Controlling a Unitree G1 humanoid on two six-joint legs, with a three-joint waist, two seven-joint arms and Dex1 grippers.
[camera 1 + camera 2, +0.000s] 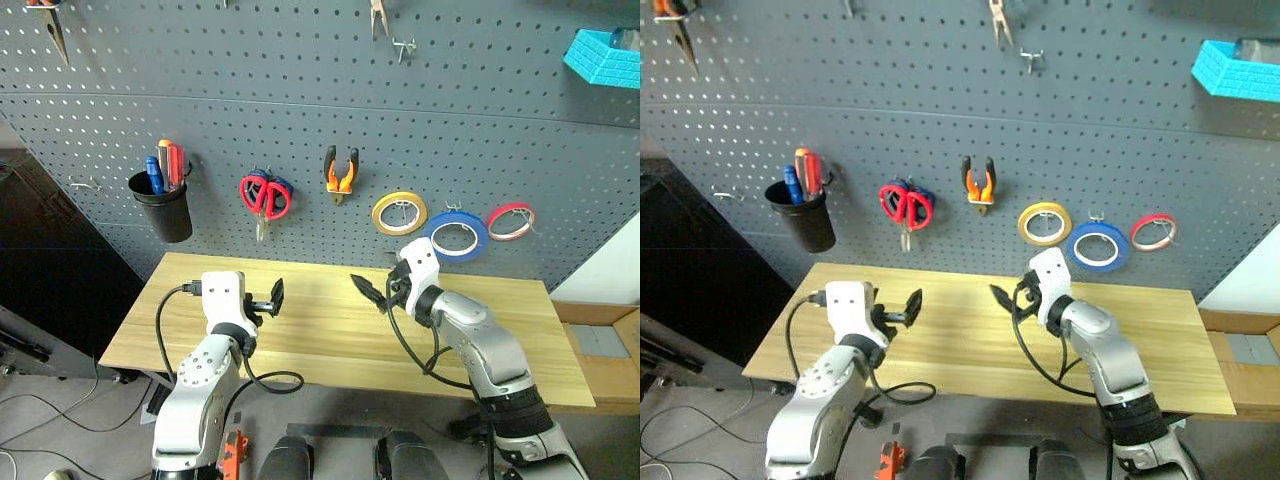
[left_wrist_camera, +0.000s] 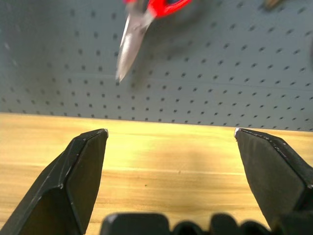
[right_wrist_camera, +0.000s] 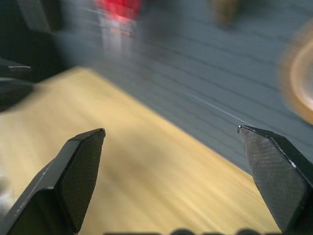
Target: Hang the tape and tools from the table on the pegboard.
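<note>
Two claws hover well above the bare wooden surface (image 1: 330,330), the left claw (image 1: 268,298) and the right claw (image 1: 372,291) each with its fingers spread wide and nothing between them. The blue tape roll (image 1: 457,236), the red-handled scissors (image 1: 262,196) and the orange-and-black pliers (image 1: 341,173) hang on the pegboard (image 1: 300,100), and the red-handled screwdriver (image 1: 174,164) stands in the black cup (image 1: 166,208) there. The hanging seems finished, so the next move likely calls only for drawing both arms back from the board.

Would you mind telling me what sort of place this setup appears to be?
Probably a workshop or tool bench: a grey pegboard with hooks holds scissors, pliers and tape rolls, and a light wooden table stands below it.
</note>
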